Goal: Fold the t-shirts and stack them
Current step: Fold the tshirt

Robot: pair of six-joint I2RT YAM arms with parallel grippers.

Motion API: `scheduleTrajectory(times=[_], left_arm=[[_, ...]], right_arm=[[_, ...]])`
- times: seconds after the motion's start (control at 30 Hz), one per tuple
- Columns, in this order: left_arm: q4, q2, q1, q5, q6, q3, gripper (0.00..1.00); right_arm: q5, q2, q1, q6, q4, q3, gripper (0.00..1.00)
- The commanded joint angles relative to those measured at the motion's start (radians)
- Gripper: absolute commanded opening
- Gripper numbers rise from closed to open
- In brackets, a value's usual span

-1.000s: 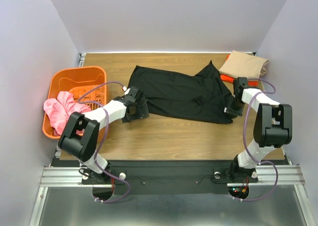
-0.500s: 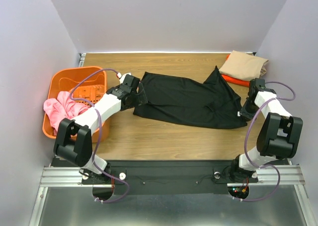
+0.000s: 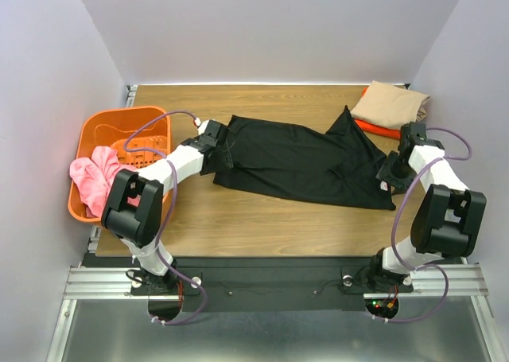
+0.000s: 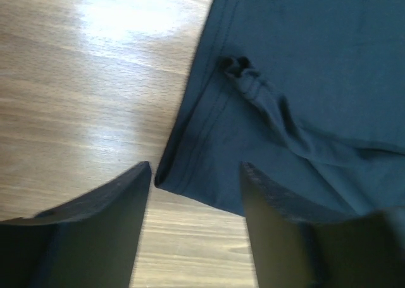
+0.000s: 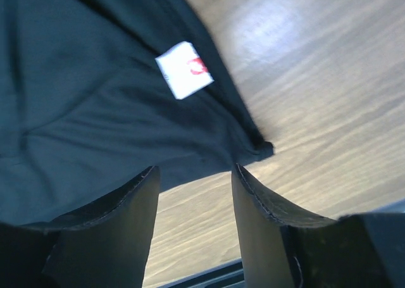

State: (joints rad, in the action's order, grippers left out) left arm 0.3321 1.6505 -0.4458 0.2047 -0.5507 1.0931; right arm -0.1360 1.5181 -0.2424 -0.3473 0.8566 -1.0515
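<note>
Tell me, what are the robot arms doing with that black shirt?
They are working on folding shirts. The black shirt lies spread out on the table. The left gripper is at its left end and the right gripper is at its right end, by the white tag. Both are open and hold nothing. A tan shirt sits folded on an orange shirt at the back right. The basket on the left holds pink cloth.

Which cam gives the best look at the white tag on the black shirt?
Right wrist: the white tag sits large and sharp on the black t-shirt, red mark visible. Top external shows the whole t-shirt, tag too small to tell. Left wrist shows only a hem corner, no tag.
</note>
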Motion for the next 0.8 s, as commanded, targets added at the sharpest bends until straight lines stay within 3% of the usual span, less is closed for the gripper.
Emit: scheduleTrajectory(times=[0.0,0.13,0.5,0.53,0.63,0.77], left_arm=[[-0.034,0.008,0.001,0.042,0.026,-0.022,0.62],[-0.048,0.040,0.001,0.029,0.015,-0.038,0.55],[-0.065,0.078,0.001,0.009,0.008,-0.048,0.54],[-0.064,0.084,0.001,0.009,0.006,-0.047,0.46],[-0.065,0.083,0.001,0.016,0.006,-0.048,0.34],[-0.067,0.078,0.001,0.032,0.008,-0.048,0.34]], right_arm=[[0.082,-0.045,-0.001,0.008,-0.010,-0.057,0.56],[0.111,-0.047,-0.001,0.037,-0.037,-0.064,0.59],[0.162,0.010,-0.001,0.044,-0.062,-0.102,0.61],[0.162,0.011,-0.001,0.042,-0.064,-0.102,0.61],[0.161,0.020,-0.001,0.044,-0.068,-0.097,0.61],[0.161,0.045,-0.001,0.045,-0.094,-0.079,0.61]])
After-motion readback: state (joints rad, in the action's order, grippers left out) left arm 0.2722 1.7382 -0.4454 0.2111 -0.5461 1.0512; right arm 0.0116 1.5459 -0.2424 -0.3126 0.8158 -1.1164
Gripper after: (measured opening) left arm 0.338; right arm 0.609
